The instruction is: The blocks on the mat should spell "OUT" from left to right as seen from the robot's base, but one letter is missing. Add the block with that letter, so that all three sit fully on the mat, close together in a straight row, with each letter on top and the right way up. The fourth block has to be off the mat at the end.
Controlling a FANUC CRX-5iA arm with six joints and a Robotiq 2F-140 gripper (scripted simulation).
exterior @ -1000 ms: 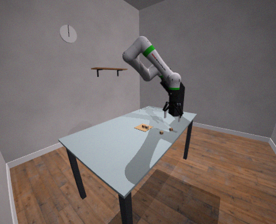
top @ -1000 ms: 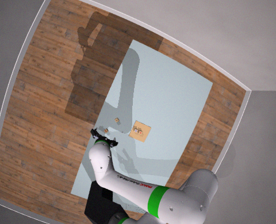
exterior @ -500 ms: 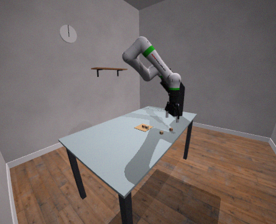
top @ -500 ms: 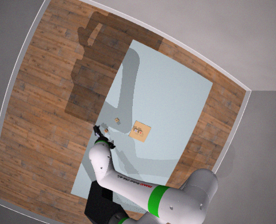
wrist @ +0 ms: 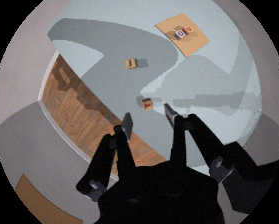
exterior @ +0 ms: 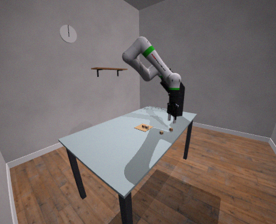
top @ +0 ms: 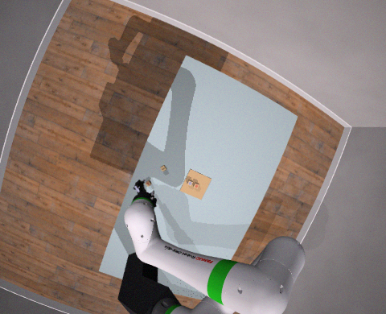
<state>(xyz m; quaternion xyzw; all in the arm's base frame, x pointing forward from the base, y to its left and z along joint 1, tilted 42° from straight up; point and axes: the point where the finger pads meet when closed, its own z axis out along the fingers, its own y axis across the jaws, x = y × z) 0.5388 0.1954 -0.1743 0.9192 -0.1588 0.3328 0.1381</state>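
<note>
A wooden block with a red T (top: 148,183) (exterior: 171,129) (wrist: 147,104) lies on the table near its long edge, letter up. A block with a dark letter, perhaps J (top: 163,168) (exterior: 161,132) (wrist: 131,63), lies off the mat too. The orange mat (top: 201,195) (exterior: 145,130) (wrist: 190,50) bears a blue O block (top: 190,183) (wrist: 180,33) and a red U block (top: 196,186) (wrist: 188,29), side by side, letters up. My gripper (top: 145,190) (exterior: 172,120) (wrist: 148,114) is part-way open and empty, pointing down above the table close to the T block, its fingertips still higher than the block.
The pale blue table (top: 241,133) (exterior: 103,146) has its long edge close beside the gripper, with wooden floor (top: 56,161) (wrist: 85,122) beyond. The dark-lettered block is a short way from the T block. The arm's shadow falls across the table around both loose blocks.
</note>
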